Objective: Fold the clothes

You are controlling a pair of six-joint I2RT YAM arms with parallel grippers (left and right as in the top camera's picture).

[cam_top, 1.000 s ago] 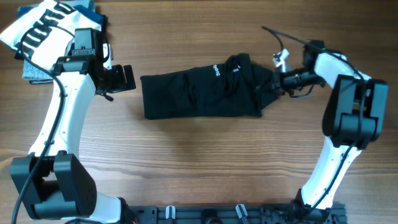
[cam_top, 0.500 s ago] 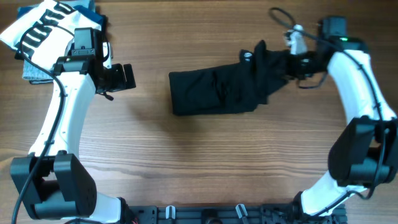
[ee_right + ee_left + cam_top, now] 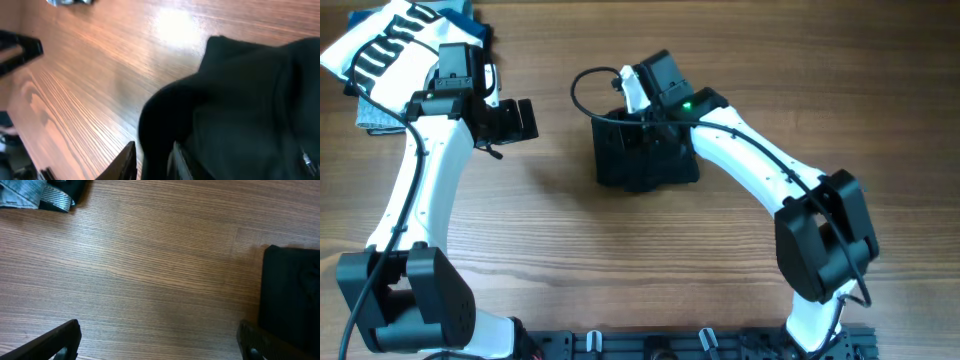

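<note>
Readable text: none. You have no legible words, numbers or brand marks on any item in these views.

A: What's the setting?
B: A wooden table (image 3: 620, 250) fills every view. It is warm brown, the grain runs along its length, and a plank seam (image 3: 235, 240) shows.
A: Anything at the edges?
B: A stack of folded garments (image 3: 380, 50) sits at the far-left corner, and a black rail (image 3: 700, 345) lines the near edge.
A: Light?
B: A soft bright patch (image 3: 175, 22) glares on the wood.
</note>
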